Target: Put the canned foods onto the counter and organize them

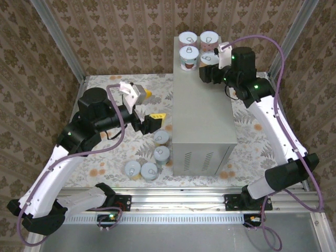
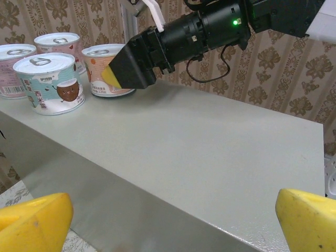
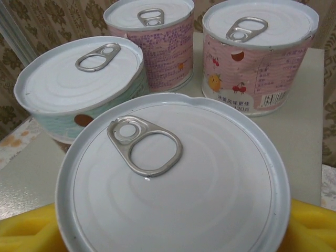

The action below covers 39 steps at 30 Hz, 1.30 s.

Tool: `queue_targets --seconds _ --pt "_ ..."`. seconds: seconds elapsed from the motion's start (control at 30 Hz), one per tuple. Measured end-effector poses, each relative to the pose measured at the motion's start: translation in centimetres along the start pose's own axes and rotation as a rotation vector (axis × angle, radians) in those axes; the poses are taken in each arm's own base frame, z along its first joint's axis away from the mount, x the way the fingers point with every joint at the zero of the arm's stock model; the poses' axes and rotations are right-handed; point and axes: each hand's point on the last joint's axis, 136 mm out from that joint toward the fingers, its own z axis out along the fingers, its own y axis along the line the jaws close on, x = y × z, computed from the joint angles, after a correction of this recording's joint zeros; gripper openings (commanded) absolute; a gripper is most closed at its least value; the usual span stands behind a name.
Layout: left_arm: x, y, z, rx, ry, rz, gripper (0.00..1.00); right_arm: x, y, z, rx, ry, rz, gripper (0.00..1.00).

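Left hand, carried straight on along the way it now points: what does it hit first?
Most likely the counter: the open left hand faces its side wall near the top edge. Whether it would strike the wall or skim over the top is unclear.

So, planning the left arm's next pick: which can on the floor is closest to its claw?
The can farthest from the left arm's base, beside the counter, just short of the open left claw; the other three lie nearer the base.
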Motion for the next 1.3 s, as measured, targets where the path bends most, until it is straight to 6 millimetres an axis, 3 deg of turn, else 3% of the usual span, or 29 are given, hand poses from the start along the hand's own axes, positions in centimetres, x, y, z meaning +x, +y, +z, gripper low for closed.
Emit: queue_targets --seconds 0.23,0.5,0.63,0.97,1.3 --pt "0.0 0.2 0.0 -0.007 0.000 -0.001 1.00 0.5 0.0 0.1 0.000 0.005 -0.001 0.91" --pt "0.1 0.2 0.0 -0.007 0.001 -0.011 1.00 2.6 -0.1 -0.3 0.001 0.014 0.003 0.93" --pt "0.5 0.3 0.2 -0.006 0.009 -0.021 1.00 2.6 -0.1 -0.4 0.002 -0.005 0.001 0.91" --pt "0.6 0.1 0.3 0.008 0.011 -0.029 1.00 2.5 -0.5 0.0 0.026 -0.031 -0.001 0.74" --pt "0.8 0.0 0.5 0.017 0.016 -0.040 1.00 2.2 -0.9 0.8 0.037 -0.041 -0.021 0.73"
